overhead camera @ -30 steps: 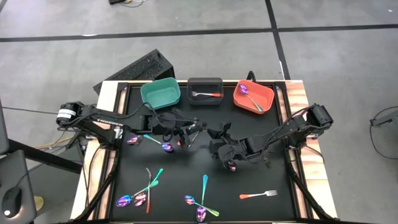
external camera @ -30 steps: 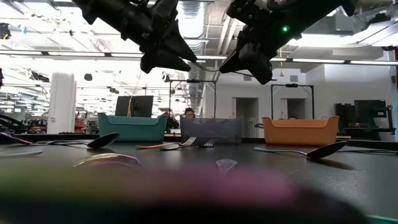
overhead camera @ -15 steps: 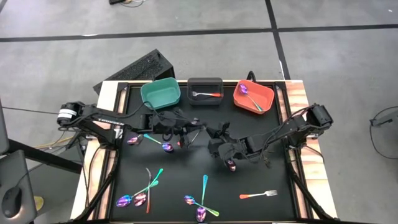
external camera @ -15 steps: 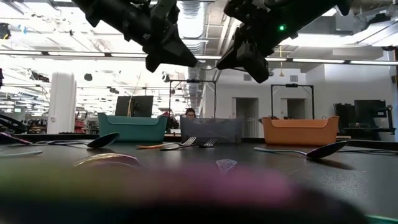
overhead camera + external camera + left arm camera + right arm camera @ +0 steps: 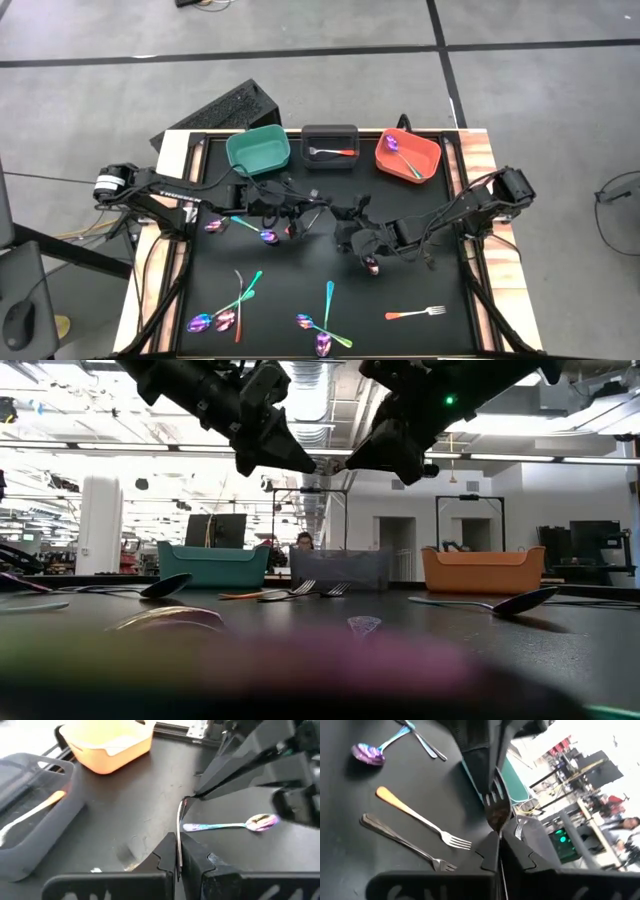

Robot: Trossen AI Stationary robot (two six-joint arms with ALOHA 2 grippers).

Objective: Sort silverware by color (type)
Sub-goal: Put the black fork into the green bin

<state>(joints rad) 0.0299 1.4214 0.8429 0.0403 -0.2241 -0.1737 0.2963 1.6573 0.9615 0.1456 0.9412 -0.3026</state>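
A silver fork (image 5: 179,827) hangs in the air above the middle of the black mat (image 5: 440,270), stretched between my two grippers. My left gripper (image 5: 312,212) and my right gripper (image 5: 340,213) meet tip to tip, each shut on one end of the fork. The fork's tines (image 5: 493,795) point toward the left gripper. An iridescent spoon (image 5: 230,825) lies on the mat below them. Behind stand a teal bin (image 5: 258,150), a dark grey bin (image 5: 330,135) and an orange bin (image 5: 425,165). My left gripper pinches the tine end of the fork (image 5: 178,851) between its two fingers, coming level from the table's left, with the fingers along the fork. The fork is clear of the mat. My right gripper pinches the fork just behind its head (image 5: 498,831), coming level from the table's right. The handle runs back between its fingers (image 5: 490,852).
The grey bin holds an orange-handled fork (image 5: 332,152); the orange bin holds an iridescent spoon (image 5: 398,150). An orange-handled fork (image 5: 420,822) and a silver fork (image 5: 405,842) lie under the grippers. More silverware lies near left (image 5: 230,310), near centre (image 5: 322,325) and near right (image 5: 415,313).
My two grippers have closed the gap between them above the mat's middle. The right gripper has risen a little with the fork, and the left gripper has shut on the fork's free end.
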